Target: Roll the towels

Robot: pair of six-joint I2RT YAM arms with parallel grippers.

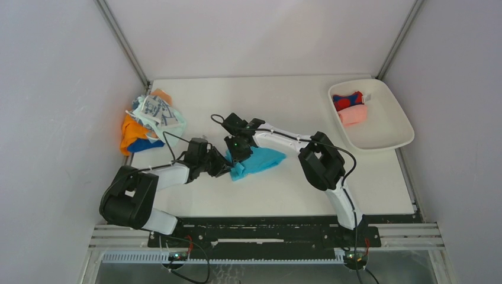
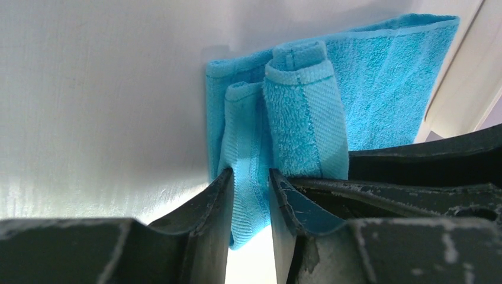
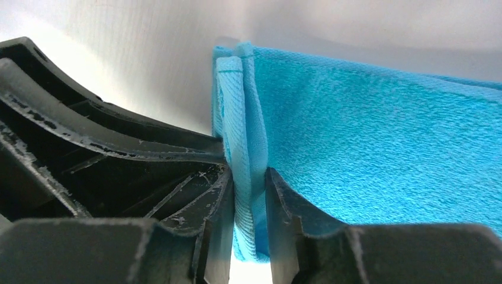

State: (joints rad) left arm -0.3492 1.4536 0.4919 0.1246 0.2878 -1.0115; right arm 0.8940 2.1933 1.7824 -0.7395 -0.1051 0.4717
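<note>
I was running a lab test cell: blank white panels [image 1: 248,35] beyond the right gripper [image 1: 235,156], white table [image 1: 284,195] beneath it, bare aluminium rail [image 1: 408,234] behind.

The blue towel [image 2: 308,112] is soft cloth, fuzzy and loopy, with a flatter woven strip along its edge. The fingers [image 2: 207,216] of the left gripper [image 2: 250,174] are black plastic, dull, scratched and speckled with white marks. The right gripper [image 3: 248,174] looks the same: dull black plastic with scuffs. The table [image 1: 284,195] is white, smooth and a bit shiny. The tray [image 1: 385,127] looks like smooth white plastic. The pile of towels [image 1: 151,118] is soft, crumpled cloth.
</note>
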